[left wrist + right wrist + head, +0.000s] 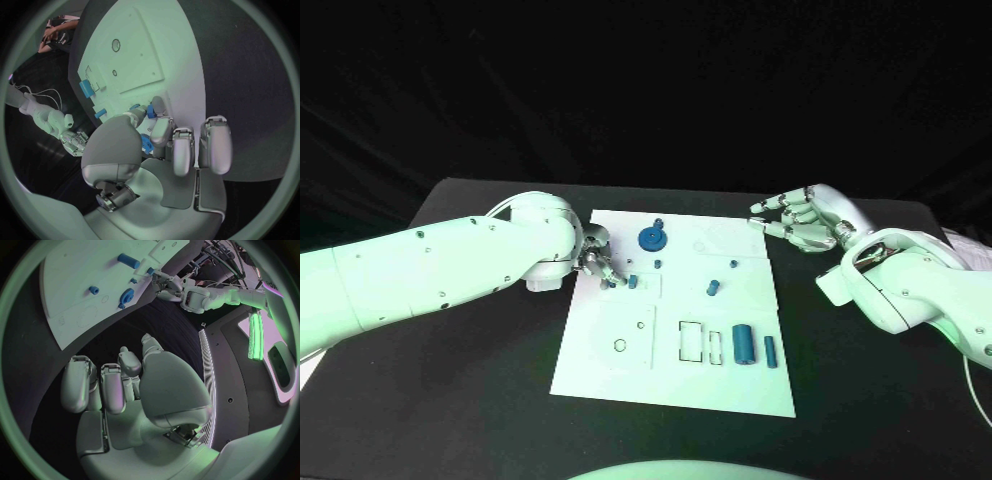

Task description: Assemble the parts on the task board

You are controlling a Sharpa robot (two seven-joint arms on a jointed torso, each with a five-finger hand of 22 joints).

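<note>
The left silver many-fingered hand (594, 255) pinches a small blue cylindrical part (633, 282) between its fingertips (157, 107) at the near-left edge of the flat white rectangular task board (747, 390), its other fingers curled down beside it. Just beyond those fingertips stands a round blue gear-like part (652, 238); farther off lie a short blue peg (713, 287) and a larger blue cylinder (744, 343). The right silver many-fingered hand (803, 220) hovers off the board's right edge, by its far corner, holding nothing, fingers loosely curled and apart, palm turned toward the board.
</note>
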